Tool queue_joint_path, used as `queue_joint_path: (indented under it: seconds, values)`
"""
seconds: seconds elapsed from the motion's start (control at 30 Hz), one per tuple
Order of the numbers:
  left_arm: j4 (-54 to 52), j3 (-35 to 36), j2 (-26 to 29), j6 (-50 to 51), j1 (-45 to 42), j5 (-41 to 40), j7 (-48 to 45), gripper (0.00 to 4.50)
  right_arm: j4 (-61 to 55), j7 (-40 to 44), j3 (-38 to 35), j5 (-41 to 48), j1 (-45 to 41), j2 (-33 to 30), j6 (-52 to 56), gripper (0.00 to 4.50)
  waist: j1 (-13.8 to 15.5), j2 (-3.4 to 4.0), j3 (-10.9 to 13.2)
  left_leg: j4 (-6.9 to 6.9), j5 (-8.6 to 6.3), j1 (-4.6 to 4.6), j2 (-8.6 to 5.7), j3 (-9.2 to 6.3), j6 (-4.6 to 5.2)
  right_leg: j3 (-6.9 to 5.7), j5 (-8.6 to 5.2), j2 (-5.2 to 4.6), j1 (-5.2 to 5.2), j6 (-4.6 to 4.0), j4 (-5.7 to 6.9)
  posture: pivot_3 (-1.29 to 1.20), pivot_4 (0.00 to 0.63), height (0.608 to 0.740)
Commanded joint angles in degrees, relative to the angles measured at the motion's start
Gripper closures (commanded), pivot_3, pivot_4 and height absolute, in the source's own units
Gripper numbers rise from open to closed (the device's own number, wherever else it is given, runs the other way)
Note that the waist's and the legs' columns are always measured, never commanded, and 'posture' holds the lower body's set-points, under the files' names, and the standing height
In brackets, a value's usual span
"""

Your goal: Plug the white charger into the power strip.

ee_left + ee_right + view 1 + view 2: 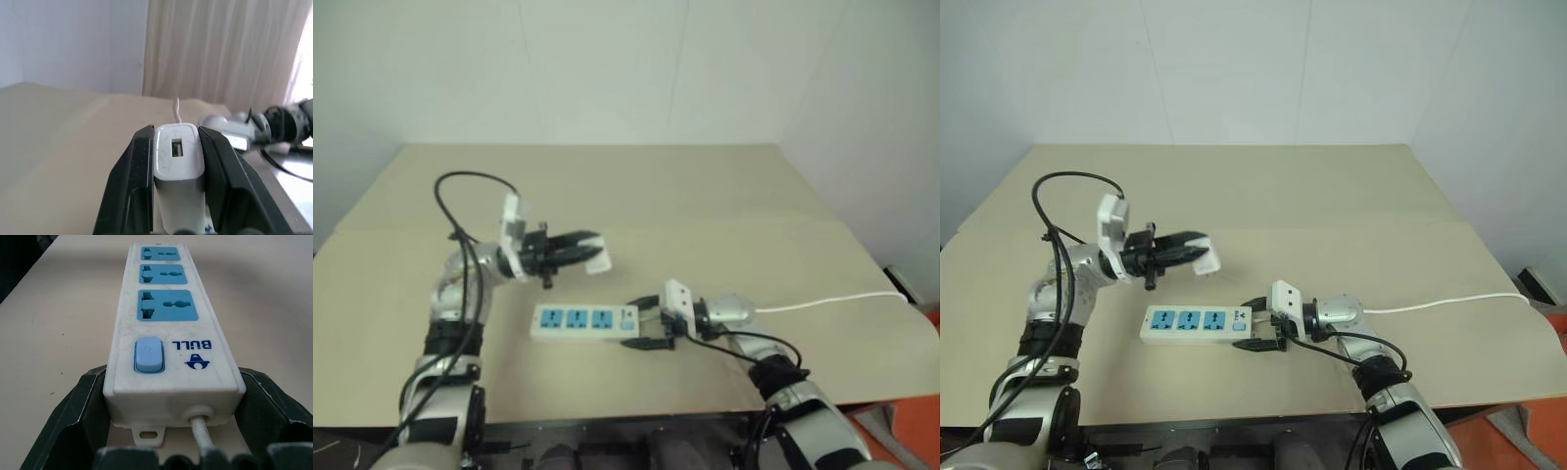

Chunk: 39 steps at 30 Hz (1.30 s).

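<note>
The power strip (584,321) lies flat on the beige counter (705,196), near the front edge, its long side running left to right with three blue sockets (167,305) facing up in a row and a pale blue rocker switch (148,354) at the right end beside the printed "BULL" mark. A thin white cord (832,300) leaves that same end and runs off to the right across the counter to its edge. The right gripper (648,323) points left at the switch end of the strip — its two black fingers (63,421) stand wide apart, one along each long side of the strip's end, with the cord exit between them; in the right wrist view the fingers lie close against the strip's sides, though firm contact cannot be confirmed. The left gripper (590,251) is raised clear of the counter, behind and slightly left of the strip's middle, pointing to the right and roughly level. It is closed on the white charger (178,161) — the left wrist view shows the small white block pinched between the two black fingers (132,181), its end face with a small rectangular port turned up. The charger is apart from the strip, above and behind the sockets, and no socket is occupied.
</note>
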Motion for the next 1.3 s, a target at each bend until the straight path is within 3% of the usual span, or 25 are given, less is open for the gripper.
queue_joint_path:
  seconds: [0.03, 0.43, 0.87, 1.3]
  values:
    - [2.00, -2.60, 0.38, -4.72, -0.28, 1.58, -3.34, 3.46, -0.42, -1.27, 1.36, -2.86, 2.08, -0.42, 0.71, 1.09, 0.00, 0.00, 0.00, 0.00, 0.00, 0.00, -0.01, 0.00, 0.00, 0.00, 0.00, 0.00, 0.00, 0.00, 0.00, 0.00, 0.150, 0.740]
    - [4.04, -5.76, 0.71, -7.15, -0.20, 0.59, -6.85, 3.46, -1.93, -1.60, 2.34, -3.35, 2.99, -0.45, 1.55, 1.09, -0.09, 0.00, 0.00, -0.02, 0.00, -0.03, 0.02, 0.00, 0.00, 0.05, -0.01, 0.05, -0.04, 0.01, -0.07, 0.00, 0.150, 0.740]
    - [4.72, -12.56, 4.62, -10.04, 1.51, -2.46, -6.85, 3.46, -0.81, -1.55, 2.76, -4.15, 2.09, -0.37, 0.84, 1.09, -0.11, 0.00, 0.00, -0.07, 0.00, -0.03, 0.05, 0.01, 0.00, 0.06, -0.02, 0.06, -0.06, 0.01, -0.12, 0.00, 0.150, 0.740]
    - [9.39, -13.34, 2.65, -13.04, 0.01, -1.44, -6.85, 3.46, -1.17, -0.88, 3.07, -4.20, 2.65, -0.86, 0.63, 1.09, 0.04, 0.01, 0.00, -0.09, 0.00, 0.00, 0.07, 0.03, 0.00, 0.10, -0.03, 0.10, -0.02, 0.00, -0.19, 0.00, 0.150, 0.740]
